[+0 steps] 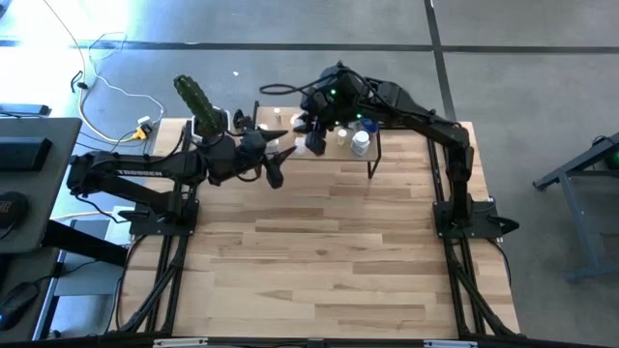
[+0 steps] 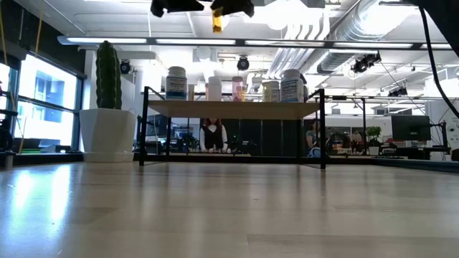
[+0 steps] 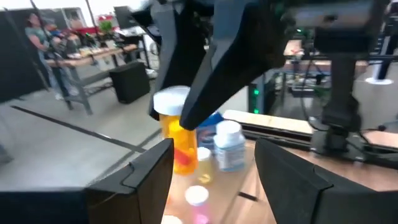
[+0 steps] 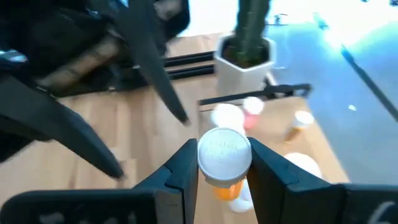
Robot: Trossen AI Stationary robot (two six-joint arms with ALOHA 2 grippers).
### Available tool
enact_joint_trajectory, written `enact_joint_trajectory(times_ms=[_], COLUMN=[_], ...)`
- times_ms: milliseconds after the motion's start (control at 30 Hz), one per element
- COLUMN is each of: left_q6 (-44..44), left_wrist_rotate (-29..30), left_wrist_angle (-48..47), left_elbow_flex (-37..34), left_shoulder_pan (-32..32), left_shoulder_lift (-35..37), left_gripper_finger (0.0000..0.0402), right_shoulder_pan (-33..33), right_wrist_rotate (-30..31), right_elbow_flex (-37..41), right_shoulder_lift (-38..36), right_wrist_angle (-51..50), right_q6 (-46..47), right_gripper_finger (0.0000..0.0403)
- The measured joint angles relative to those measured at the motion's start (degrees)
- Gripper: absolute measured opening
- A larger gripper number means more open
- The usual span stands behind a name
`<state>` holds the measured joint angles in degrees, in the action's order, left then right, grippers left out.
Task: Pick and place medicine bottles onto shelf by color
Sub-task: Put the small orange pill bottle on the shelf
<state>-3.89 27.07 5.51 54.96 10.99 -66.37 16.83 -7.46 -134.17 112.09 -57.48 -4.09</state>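
Grey floor [image 1: 542,68], bright windows [image 2: 43,100], exposed ceiling ducts [image 2: 337,29], distant desks [image 2: 373,147].

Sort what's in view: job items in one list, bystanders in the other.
Job:
- orange bottle, white-capped, clamped in the right tool
- medicine bottles standing on the shelf
- shelf
- left tool, open, facing the shelf

Bystanders:
- cactus in its white pot
- people behind the table

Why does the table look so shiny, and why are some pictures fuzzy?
Low view: window light glares off the tabletop, and the cactus looks dark against it. Left wrist view: the orange bottle and the right gripper are blurred. Right wrist view: the right gripper clamps a white-capped orange bottle, soft-edged.
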Motion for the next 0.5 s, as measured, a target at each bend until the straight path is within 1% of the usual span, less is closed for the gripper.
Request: enact_joint_trajectory(times_ms=[67,267,500], left_q6=[-1.7,-6.3,-10.1], left_wrist_rotate=[0.5,0.4,-4.6], left_wrist_angle=[0.1,0.4,0.3], left_elbow_flex=[0.0,0.0,0.0], left_shoulder_pan=[0.7,5.2,11.8], left_shoulder_lift=[0.7,2.6,3.4], left_gripper_finger=[0.0216,0.0216,0.0216], right_shoulder_pan=[1.0,3.7,6.2], right_wrist_rotate=[1.6,1.7,1.8], right_elbow_flex=[0.0,0.0,0.0], right_shoulder_lift=[0.0,0.0,-0.1], right_wrist_angle=[-0.1,-0.1,-0.1], right_q6=[0.8,4.1,10.6], right_gripper_finger=[0.0094,0.0094,0.0094])
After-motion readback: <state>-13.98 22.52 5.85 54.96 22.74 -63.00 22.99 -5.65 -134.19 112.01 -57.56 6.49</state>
